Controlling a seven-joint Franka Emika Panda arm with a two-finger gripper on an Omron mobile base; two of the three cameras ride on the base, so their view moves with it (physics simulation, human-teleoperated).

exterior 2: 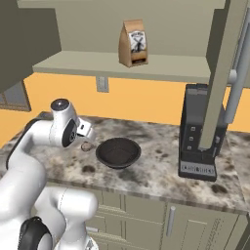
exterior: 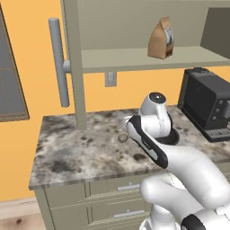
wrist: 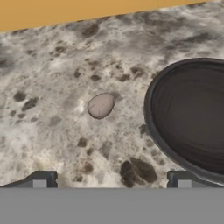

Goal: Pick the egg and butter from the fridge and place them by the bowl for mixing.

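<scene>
- The egg [wrist: 101, 105] lies on the worktop [wrist: 52, 131], on its own, just beside the bowl [wrist: 192, 118]; in the hand view it sits at about 9 o'clock of the bowl, with a strip of bare stone between them.
- In the right base view the egg [exterior 2: 87, 146] is again at roughly 9 o'clock of the bowl [exterior 2: 118, 152], close to its rim but not touching.
- The end effector [wrist: 111, 180] is spread wide and pinches nothing; its two tips stand well apart at the bottom of the hand view, with the egg at 12 o'clock of them, clear of both.
- Judged from this, the egg half of the task looks done: it rests by the bowl, released.
- No butter is on the worktop near the bowl, so that half looks left to do: fetch it from the fridge and set it by the bowl.
- On the shelf above stands a brown bag [exterior 2: 133, 43]; a black appliance [exterior 2: 197, 134] stands at 3 o'clock of the bowl.
</scene>
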